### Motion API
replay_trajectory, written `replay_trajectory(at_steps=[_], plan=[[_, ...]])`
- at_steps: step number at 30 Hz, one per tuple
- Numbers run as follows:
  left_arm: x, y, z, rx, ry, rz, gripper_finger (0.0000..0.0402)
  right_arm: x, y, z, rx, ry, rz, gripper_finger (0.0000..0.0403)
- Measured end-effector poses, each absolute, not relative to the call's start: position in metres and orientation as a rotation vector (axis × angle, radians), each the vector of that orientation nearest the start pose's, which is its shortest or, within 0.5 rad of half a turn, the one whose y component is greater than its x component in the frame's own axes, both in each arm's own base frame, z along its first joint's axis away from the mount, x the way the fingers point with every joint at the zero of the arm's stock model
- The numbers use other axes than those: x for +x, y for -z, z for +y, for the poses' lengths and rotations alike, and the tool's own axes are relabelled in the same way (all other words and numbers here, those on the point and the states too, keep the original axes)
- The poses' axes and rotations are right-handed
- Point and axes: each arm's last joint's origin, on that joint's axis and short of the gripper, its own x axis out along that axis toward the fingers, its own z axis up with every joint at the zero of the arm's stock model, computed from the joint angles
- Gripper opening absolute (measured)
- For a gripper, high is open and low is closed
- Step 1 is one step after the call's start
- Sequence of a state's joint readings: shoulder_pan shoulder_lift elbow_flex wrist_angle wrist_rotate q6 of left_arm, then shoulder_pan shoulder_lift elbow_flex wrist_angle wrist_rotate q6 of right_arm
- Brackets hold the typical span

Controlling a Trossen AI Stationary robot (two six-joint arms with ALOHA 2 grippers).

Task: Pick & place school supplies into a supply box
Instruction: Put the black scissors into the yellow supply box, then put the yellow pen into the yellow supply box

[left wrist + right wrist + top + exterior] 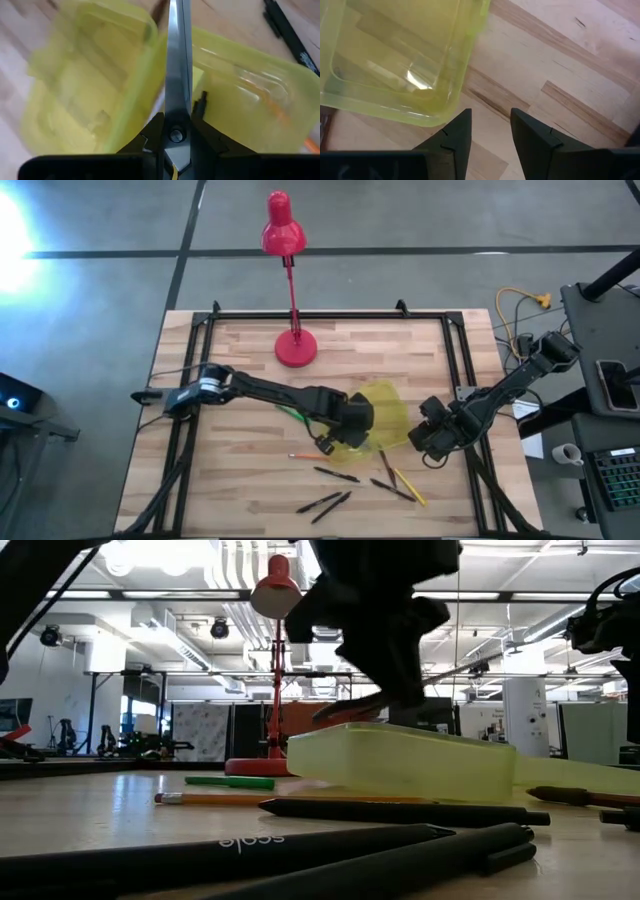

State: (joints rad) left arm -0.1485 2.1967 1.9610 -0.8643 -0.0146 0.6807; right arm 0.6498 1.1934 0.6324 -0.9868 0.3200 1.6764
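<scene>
The supply box (385,412) is translucent yellow-green and lies open on the wooden table, both halves spread flat. My left gripper (345,425) hovers over its left part, shut on the scissors (177,65), whose closed silver blades point out past the fingers above the box (85,85). The handles stick out on the other side of the fingers. My right gripper (490,130) stands open just off the box's right corner (445,107), with bare table between its fingers. A green marker (290,413), an orange pencil (305,455), black pens (335,475) and a yellow pencil (410,486) lie on the table. My left gripper pinches the scissors between its two fingers (150,137) at the pivot screw (176,134), one finger against each edge of the closed blades. The fingers slant down from the table's left, across the blades. The scissors are lifted clear, blade tips over the open box.
A red desk lamp (295,348) stands at the far middle of the table. More black pens (325,502) lie near the front edge; in the low view they (400,810) lie in front of the box (400,760). A black frame (300,313) rims the table.
</scene>
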Motion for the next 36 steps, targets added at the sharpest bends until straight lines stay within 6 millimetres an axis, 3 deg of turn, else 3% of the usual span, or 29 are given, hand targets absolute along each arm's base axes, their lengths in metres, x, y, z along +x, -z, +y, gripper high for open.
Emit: replay_trajectory(at_steps=[9,17,24,31,36], plan=[[0.465,-0.191,-0.058,0.680,0.466,0.998,0.0048,0.136,-0.174,0.092,0.679,0.845,1.113,0.0128],[0.448,-0.160,-0.057,0.637,0.474,1.102,0.0051,0.136,-0.174,0.092,0.680,0.844,1.113,0.0128],[0.453,-0.176,-0.057,0.581,0.383,1.078,0.0060,0.136,-0.174,0.092,0.680,0.844,1.113,0.0128],[0.459,-0.190,-0.054,0.560,0.334,1.060,0.0105,0.136,-0.174,0.092,0.680,0.844,1.113,0.0128],[0.453,-0.205,-0.054,0.545,0.339,1.115,0.0132,0.136,-0.174,0.092,0.675,0.838,1.116,0.0128]])
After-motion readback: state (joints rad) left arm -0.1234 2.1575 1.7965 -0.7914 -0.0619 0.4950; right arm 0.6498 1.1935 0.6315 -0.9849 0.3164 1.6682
